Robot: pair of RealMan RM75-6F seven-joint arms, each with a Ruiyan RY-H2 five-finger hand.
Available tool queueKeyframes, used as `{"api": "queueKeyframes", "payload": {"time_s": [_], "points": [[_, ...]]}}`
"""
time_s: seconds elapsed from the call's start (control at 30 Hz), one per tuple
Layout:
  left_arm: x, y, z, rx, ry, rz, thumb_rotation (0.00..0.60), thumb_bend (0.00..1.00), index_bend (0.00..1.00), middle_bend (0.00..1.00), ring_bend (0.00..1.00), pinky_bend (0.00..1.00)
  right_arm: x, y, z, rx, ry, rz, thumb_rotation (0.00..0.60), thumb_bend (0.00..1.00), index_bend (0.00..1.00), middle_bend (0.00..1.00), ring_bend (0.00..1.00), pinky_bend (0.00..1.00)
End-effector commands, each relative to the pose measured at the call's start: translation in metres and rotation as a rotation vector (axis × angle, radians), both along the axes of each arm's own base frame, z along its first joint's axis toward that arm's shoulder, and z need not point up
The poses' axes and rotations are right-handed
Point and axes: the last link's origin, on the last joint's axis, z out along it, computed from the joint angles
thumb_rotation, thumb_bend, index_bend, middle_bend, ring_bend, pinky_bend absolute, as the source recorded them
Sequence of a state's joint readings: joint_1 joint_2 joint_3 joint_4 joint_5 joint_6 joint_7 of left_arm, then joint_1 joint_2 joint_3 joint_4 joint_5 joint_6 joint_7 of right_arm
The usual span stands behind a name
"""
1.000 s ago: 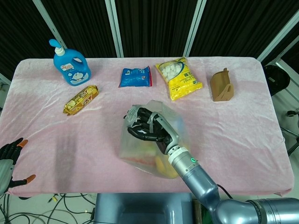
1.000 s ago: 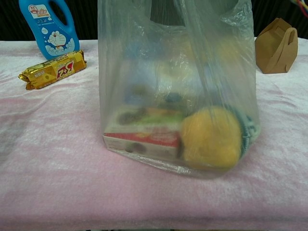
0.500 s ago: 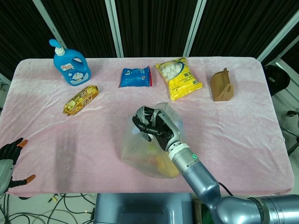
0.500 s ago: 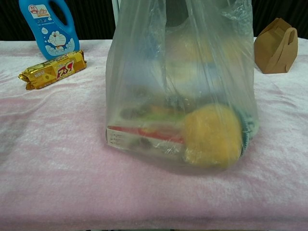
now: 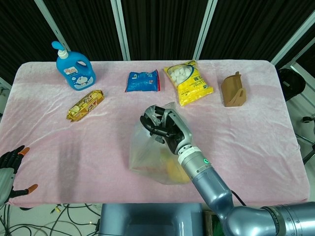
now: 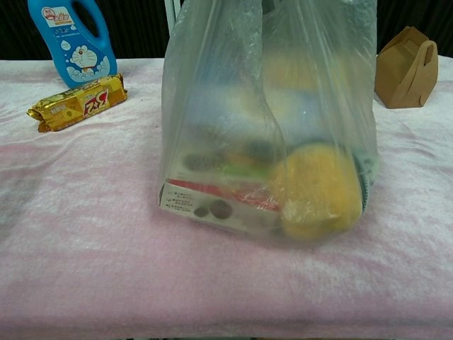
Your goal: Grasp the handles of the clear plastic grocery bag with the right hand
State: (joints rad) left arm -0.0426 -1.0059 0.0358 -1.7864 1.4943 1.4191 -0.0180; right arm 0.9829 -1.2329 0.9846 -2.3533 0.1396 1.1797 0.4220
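The clear plastic grocery bag stands near the table's front middle, pulled up tall. Inside it lie a boxed item and a yellow round thing. My right hand grips the bunched handles at the bag's top; in the chest view the hand is out of the frame. My left hand hangs at the lower left beside the table's front edge, fingers spread, holding nothing.
On the pink cloth stand a blue bottle, a gold snack bar, a blue packet, a yellow bag of white sweets and a brown holder.
My right hand has drawn the handles up and slightly away, pulling the bag taller and narrower. The box and yellow item shifted inside. The left hand stayed put.
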Motion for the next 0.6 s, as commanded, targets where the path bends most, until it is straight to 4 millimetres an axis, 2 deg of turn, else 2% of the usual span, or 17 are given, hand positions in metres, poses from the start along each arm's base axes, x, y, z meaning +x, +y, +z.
{"api": "queueKeyframes", "payload": {"time_s": [0.03,0.17,0.43,0.6], "points": [[0.000,0.000,0.000,0.001,0.000,0.000,0.600,0.00,0.00,0.00,0.00,0.00,0.007,-0.004,0.005,-0.018,-0.002,0.011,0.600,0.85,0.84,0.89,0.91,1.00],[0.000,0.000,0.000,0.001,0.000,0.001,0.600,0.00,0.00,0.00,0.00,0.00,0.017,-0.009,0.012,-0.047,0.000,0.026,0.600,0.85,0.84,0.89,0.92,1.00],[0.000,-0.001,0.000,0.000,0.000,-0.001,0.600,0.00,0.00,0.00,0.00,0.00,0.045,-0.022,0.038,-0.140,-0.001,0.058,0.600,0.85,0.84,0.89,0.92,1.00],[0.000,-0.001,0.000,0.001,0.000,-0.001,0.600,0.00,0.00,0.00,0.00,0.00,0.054,-0.029,0.046,-0.167,0.001,0.051,0.600,0.85,0.84,0.89,0.92,1.00]]}}
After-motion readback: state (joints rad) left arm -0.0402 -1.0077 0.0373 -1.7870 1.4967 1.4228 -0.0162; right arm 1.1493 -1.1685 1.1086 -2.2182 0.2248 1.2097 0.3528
